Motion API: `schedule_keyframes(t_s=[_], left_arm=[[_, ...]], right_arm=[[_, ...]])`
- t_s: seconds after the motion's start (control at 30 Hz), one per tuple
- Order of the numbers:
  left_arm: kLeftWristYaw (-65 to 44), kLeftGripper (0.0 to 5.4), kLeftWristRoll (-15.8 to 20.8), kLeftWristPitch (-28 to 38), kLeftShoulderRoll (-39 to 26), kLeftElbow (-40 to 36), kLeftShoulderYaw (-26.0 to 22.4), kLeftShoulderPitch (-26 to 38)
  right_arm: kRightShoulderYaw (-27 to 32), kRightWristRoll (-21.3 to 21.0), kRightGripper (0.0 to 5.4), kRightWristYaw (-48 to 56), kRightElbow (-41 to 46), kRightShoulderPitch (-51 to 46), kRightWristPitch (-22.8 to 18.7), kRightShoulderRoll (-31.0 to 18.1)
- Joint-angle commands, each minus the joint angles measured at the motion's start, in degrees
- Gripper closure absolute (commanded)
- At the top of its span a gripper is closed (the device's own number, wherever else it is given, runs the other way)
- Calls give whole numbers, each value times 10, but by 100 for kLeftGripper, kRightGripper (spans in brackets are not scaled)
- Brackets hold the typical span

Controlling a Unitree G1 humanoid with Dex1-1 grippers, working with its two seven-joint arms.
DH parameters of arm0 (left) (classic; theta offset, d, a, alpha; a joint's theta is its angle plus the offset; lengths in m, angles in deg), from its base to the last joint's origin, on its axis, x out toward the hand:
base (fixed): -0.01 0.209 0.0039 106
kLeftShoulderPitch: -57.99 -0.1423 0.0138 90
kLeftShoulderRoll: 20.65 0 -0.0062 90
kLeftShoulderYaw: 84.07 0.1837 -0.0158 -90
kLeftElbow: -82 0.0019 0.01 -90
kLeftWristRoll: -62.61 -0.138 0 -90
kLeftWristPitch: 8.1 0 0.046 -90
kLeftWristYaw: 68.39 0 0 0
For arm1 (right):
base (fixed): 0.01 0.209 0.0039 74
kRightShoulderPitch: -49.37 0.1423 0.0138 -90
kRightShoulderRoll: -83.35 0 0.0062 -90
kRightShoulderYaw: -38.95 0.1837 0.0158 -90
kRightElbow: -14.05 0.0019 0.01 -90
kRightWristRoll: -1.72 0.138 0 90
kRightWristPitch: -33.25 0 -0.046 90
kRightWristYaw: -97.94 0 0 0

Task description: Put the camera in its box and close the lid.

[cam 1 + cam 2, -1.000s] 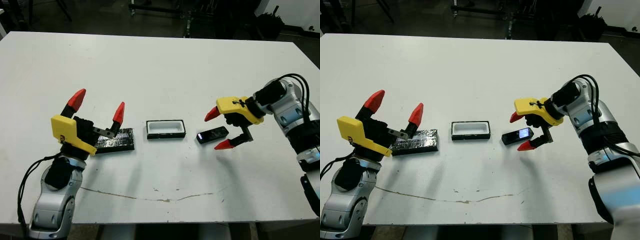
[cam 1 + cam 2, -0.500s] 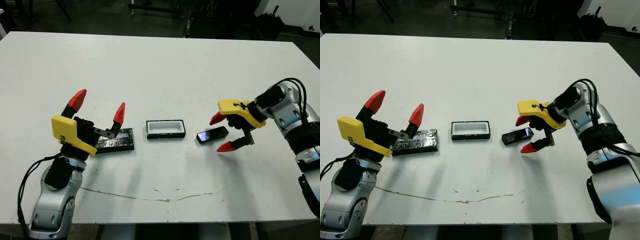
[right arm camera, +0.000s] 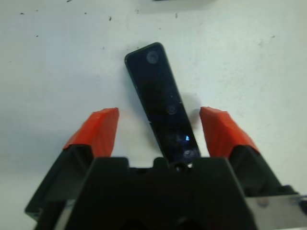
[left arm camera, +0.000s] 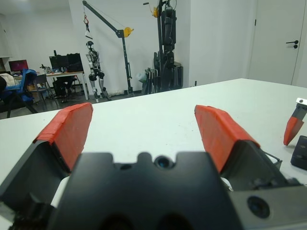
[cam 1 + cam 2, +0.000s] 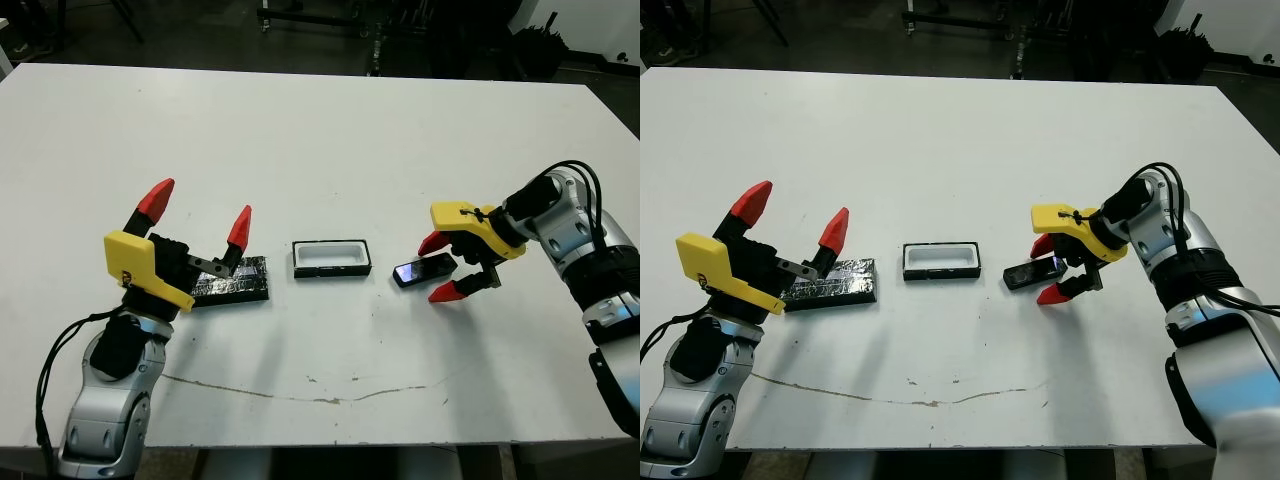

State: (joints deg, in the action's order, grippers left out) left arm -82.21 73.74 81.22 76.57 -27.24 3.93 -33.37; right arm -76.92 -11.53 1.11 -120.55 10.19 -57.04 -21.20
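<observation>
A thin brownish crack line [image 5: 300,390] is seen across the near part of the white bench [image 5: 330,140]. Nearest on the left, the left hand [image 5: 197,212] is held raised above the bench with its red-tipped fingers spread wide and nothing between them. Just behind and beneath its inner finger the lid [image 5: 232,281] is noted, lying flat with its speckled top up. Right of the lid, a little apart, the box [image 5: 332,257] is seen upright and uncovered, its white inside showing. Further right, the camera [image 5: 424,269] is found lying flat on the bench, slightly angled, glossy face up, near the box but not touching it. The right hand [image 5: 446,268] is lowered around the camera's outer end, fingers parted, one red tip on either side; in the right wrist view clear gaps are seen between each finger [image 3: 97,132] and the camera, so no grip is recorded.
</observation>
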Motion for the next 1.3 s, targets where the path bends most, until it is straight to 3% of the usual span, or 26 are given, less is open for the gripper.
schedule_keyframes(t_s=[0.03,0.33,0.43,0.53,0.93,1.0,1.1,1.3], left_arm=[[0,0,1,-6,-1,0,0,0],[0,0,-2,-3,-2,0,0,0],[-1,0,0,-3,-2,0,-1,0],[3,0,-4,-5,-2,-2,-2,-1],[4,0,0,-4,-1,-1,-3,0],[4,0,-3,-3,-2,-1,-3,0],[6,0,-1,-5,0,0,-3,0],[7,0,1,-16,0,-8,-3,-2]], right_arm=[[7,-1,165,-31,7,-26,1,6],[9,10,292,-8,5,-18,-27,7],[5,3,333,-12,33,-23,-14,-4],[4,0,374,-7,51,-25,-28,-10],[1,-12,375,0,112,-43,-69,-28],[18,4,375,-8,117,-46,-75,-27],[57,45,375,-19,115,-47,-38,-26],[101,101,375,-19,75,-2,-100,-3]])
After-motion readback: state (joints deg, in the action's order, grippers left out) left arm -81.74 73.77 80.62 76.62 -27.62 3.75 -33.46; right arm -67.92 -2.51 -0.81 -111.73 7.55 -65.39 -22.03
